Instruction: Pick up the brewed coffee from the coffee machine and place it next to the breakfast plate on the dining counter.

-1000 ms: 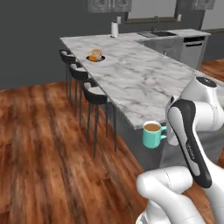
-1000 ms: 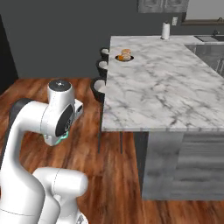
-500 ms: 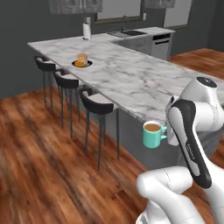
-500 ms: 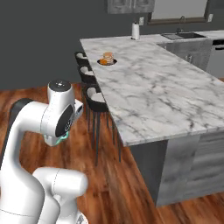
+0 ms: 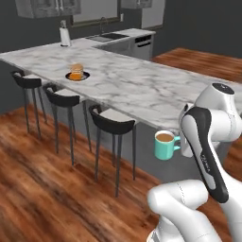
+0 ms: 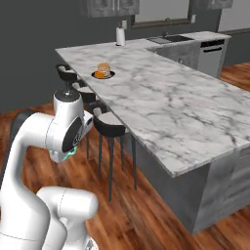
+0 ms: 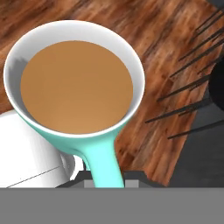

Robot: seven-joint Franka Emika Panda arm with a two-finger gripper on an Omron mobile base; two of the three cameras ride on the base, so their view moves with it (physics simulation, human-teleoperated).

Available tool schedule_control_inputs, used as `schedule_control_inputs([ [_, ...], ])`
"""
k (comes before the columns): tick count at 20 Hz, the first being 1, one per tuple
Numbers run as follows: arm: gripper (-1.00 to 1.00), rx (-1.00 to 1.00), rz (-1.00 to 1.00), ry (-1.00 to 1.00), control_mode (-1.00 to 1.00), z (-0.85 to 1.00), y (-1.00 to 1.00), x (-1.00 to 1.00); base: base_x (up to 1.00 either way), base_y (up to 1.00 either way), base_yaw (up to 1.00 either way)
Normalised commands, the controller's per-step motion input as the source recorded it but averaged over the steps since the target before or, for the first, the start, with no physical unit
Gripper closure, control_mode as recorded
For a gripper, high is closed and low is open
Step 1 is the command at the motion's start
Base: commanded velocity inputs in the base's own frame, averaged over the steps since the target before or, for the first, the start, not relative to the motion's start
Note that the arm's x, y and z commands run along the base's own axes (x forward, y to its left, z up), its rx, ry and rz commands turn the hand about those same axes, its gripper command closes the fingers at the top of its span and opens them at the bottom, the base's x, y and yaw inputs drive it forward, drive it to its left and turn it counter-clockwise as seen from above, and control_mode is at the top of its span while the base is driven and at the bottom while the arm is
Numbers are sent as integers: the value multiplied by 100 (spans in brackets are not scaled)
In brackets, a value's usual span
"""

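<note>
I hold the small teal-green mug of light brown coffee (image 5: 164, 144) up in the air, over the brown wooden floor (image 5: 42, 189); my pincer (image 7: 103, 177) is clamped on its handle, which runs down to the bottom of the hand view; the mug stands upright and the coffee is near the white rim; the mug hangs some way short of the near edge of the long white-and-grey marble table (image 5: 142, 87), higher than its top and not touching it; the small round dark plate with tan pancakes and an orange wedge (image 5: 77, 74) sits on that table, well apart from the mug, toward the far end; three black stools (image 5: 112, 124) stand in a row along the table's side; a white roll on a stand (image 5: 64, 34) is at the far end of the table, and a sink (image 5: 111, 36) is set in the far worktop.
</note>
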Motion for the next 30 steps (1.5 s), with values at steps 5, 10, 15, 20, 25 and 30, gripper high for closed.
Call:
schedule_control_inputs([
  [5,100,0,0,0,100,0,0,0,16,100,-36],
  [10,100,0,0,0,100,0,0,0,19,100,-37],
  [15,100,0,0,0,100,0,0,0,36,100,-41],
  [20,100,0,0,0,100,0,0,0,33,100,-41],
  [25,100,0,0,0,100,0,0,0,16,100,-37],
  [30,100,0,0,0,100,0,0,0,11,100,-36],
])
